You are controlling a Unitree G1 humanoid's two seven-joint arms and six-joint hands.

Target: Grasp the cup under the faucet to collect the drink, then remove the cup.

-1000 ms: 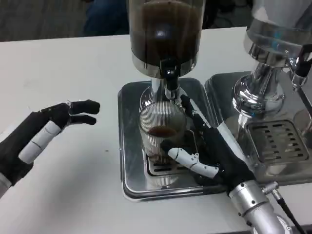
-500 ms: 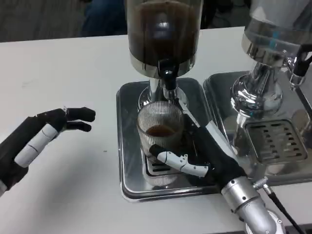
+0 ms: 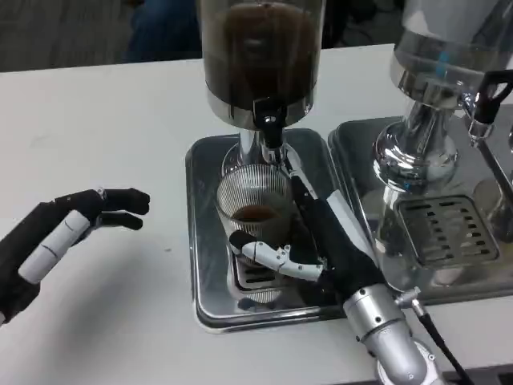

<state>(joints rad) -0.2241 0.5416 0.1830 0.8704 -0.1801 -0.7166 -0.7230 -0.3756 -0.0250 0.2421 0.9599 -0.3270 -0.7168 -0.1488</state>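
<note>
One cup [image 3: 255, 215], partly filled, is being reached for by the right hand [image 3: 325, 249] under the faucet [image 3: 268, 128]; the left hand [image 3: 60, 237] is held wide above the desk [image 3: 104, 120].

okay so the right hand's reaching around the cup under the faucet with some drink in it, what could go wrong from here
1. The glass cup is ribbed and smooth, and the right hand is reaching around it only from one side; it could slip or tip when lifted.
2. The faucet hangs just above the rim, so lifting straight up could knock it. Sliding out along the tray first looks safer.
3. The drink could slosh if moved fast.
</note>
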